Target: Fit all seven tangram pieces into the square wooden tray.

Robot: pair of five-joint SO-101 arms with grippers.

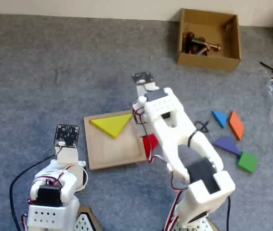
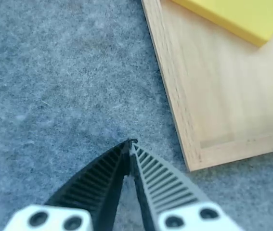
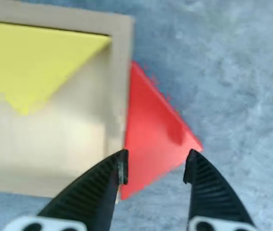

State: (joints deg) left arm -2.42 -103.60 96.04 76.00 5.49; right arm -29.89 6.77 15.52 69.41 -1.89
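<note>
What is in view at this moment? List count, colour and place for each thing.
wooden tray: one, pale wood, on the cloth between the arms
yellow triangle: one, yellow, inside the tray, far side
red triangle: one, red, on the cloth beside the tray's right rim
blue triangle, orange parallelogram, purple triangle, green square: one each, clustered right of the right arm
cardboard box: one, brown, far side, holding copper-coloured parts
cloth: grey, covering the table
left tool: black, shut, over cloth beside a tray corner
right tool: black, open, above the red triangle
</note>
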